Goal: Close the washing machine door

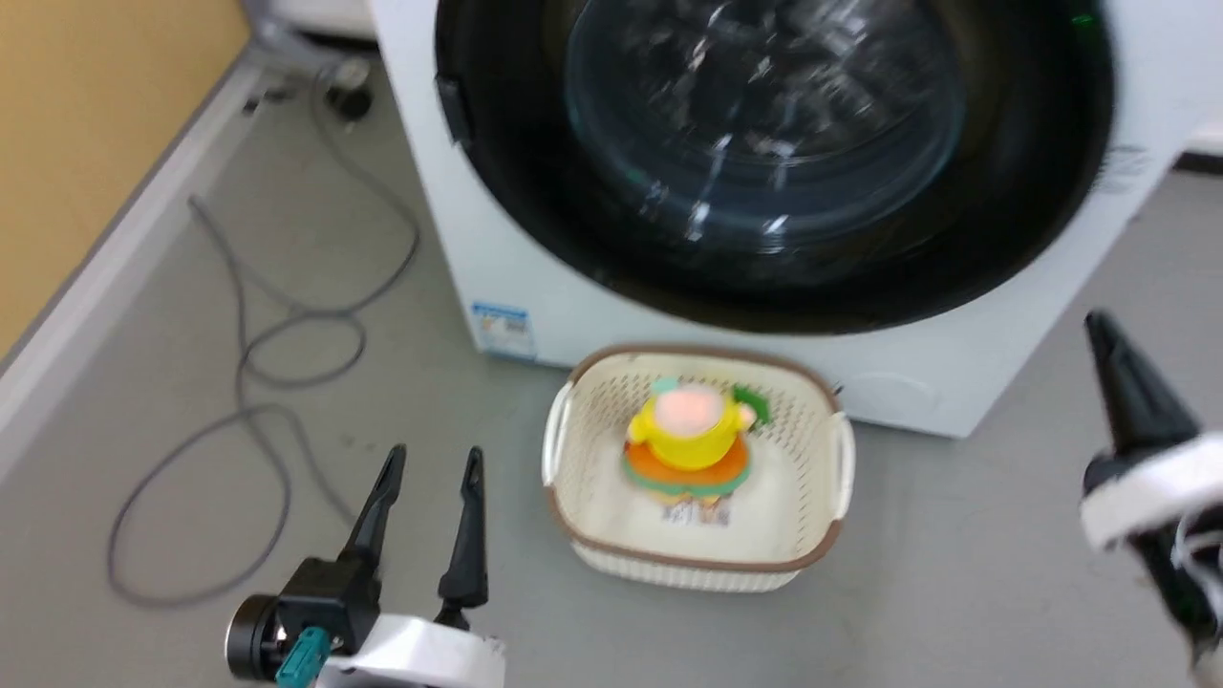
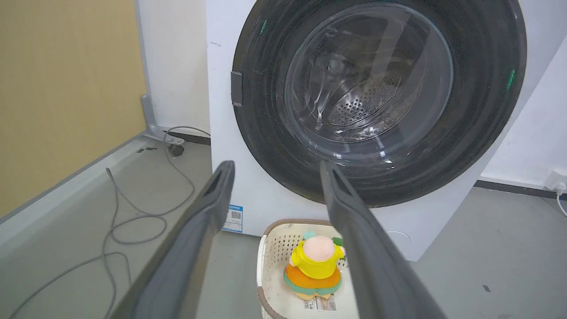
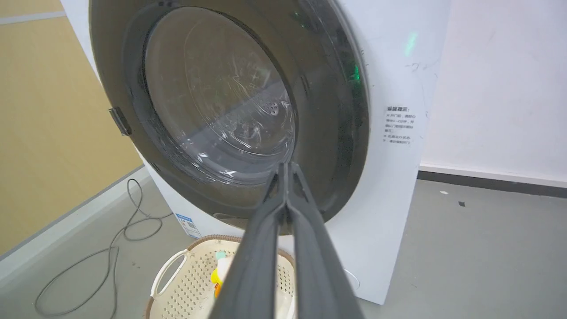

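Door: one round black-rimmed glass washing machine door [image 2: 376, 88]
Hands: two (left hand [image 1: 435, 457] released; right hand [image 3: 286, 166] clenched)

Washing machine door [image 1: 774, 162] closed; basket [image 1: 573, 516] before it; left pincer [image 1: 435, 451] spread.

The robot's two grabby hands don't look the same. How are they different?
The left gripper has its long dark fingers spread apart, open; the right gripper has them pressed together, shut. The left gripper sits left of the cream perforated plastic basket; the right gripper sits right of it. Both hold nothing.
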{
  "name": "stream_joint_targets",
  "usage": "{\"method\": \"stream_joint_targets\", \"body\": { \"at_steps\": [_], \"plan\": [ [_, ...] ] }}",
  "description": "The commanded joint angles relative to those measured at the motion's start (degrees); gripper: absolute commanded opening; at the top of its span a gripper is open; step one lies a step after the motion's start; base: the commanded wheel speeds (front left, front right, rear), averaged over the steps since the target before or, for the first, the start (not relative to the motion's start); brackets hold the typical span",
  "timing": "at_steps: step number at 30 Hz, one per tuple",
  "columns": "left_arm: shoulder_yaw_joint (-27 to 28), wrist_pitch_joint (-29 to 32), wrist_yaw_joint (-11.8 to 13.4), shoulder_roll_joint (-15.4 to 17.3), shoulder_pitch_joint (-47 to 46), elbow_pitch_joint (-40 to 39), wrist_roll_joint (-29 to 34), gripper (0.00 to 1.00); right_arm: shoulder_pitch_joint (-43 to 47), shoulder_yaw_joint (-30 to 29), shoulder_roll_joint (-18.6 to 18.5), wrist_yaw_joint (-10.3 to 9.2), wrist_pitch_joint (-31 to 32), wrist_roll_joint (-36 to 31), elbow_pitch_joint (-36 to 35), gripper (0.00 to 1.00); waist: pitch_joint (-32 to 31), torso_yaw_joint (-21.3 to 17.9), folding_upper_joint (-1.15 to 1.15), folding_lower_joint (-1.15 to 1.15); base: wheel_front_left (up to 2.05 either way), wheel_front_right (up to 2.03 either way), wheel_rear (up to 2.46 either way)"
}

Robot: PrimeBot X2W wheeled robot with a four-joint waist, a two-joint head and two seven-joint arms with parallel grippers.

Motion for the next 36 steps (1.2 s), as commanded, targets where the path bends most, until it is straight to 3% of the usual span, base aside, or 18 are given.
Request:
{"method": "stream_joint_targets", "body": {
  "at_steps": [1,9,13,17,18,19,20,21,36],
  "plan": [
    [0.50,-0.25,0.20,0.06,0.93,0.38,-0.13,1.00,3.49,-1.90,1.44,-0.03,-0.23,-1.58,-2.26,0.00,-3.50,-2.99,0.00,0.00,0.00,0.00,0.00],
    [2.32,-0.25,0.05,0.09,3.78,1.87,-1.02,1.00,20.61,-14.02,10.92,-0.03,-0.25,-12.21,-17.49,0.00,-7.23,-5.82,0.00,0.00,0.00,0.00,0.00],
    [2.70,-0.25,-0.27,0.08,4.89,2.12,-0.94,1.00,27.38,-17.38,16.83,-0.03,-0.23,-15.49,-23.38,0.00,-8.01,-6.42,0.00,0.00,0.00,0.00,0.00],
    [2.62,-0.25,-0.16,0.07,5.63,1.93,-0.57,1.00,30.24,-18.50,19.83,-0.03,0.15,-17.31,-25.52,0.00,-8.35,-6.49,0.00,0.00,0.00,0.00,0.00],
    [2.58,-0.25,-0.10,0.06,5.85,1.79,-0.49,1.00,30.68,-18.58,20.32,-0.03,0.16,-17.71,-25.87,0.06,-8.41,-6.52,0.00,0.00,0.00,0.00,0.00],
    [2.54,-0.25,-0.04,0.06,6.09,1.63,-0.40,1.00,31.03,-18.66,20.77,-0.03,0.16,-18.05,-26.16,0.44,-8.47,-6.54,0.00,0.00,0.00,0.00,0.00],
    [2.44,-0.25,0.02,0.06,6.35,1.52,-0.21,1.00,31.35,-18.56,21.08,-0.03,0.15,-18.48,-26.41,0.89,-8.54,-6.53,0.00,0.00,0.00,0.00,0.00],
    [2.30,-0.25,0.06,0.05,6.59,1.45,0.05,1.00,31.60,-18.48,21.30,-0.03,0.15,-19.01,-26.63,1.00,-8.61,-6.52,0.00,0.00,0.00,0.00,0.00],
    [1.40,-0.25,0.99,0.03,7.46,0.29,2.54,1.00,32.17,-17.92,22.45,-0.03,-0.04,-21.41,-26.15,1.00,-8.66,-6.05,0.00,0.00,0.00,0.00,0.00]
  ]
}}
